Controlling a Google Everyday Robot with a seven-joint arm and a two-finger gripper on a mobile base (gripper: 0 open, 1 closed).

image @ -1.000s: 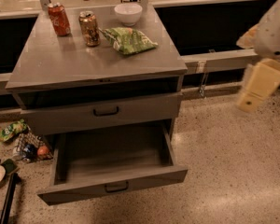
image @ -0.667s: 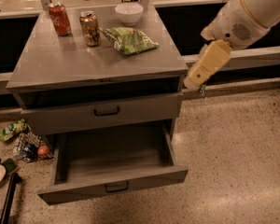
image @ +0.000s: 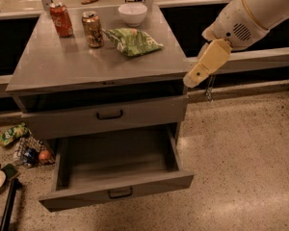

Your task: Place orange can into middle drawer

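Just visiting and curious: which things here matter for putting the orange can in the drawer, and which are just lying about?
In the job: orange can on the cabinet top; open middle drawer; tool, beside the cabinet's right front corner.
Lying about: red can, white bowl, green bag, floor litter.

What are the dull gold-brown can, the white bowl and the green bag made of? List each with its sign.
The orange can looks metal, likely aluminium: silver top, glinting sides. The white round bowl: smooth, glossy, ceramic or plastic, cannot tell. The green crinkled bag: thin plastic film, by its creases. The cream gripper hangs beside the grey cabinet's right front corner.
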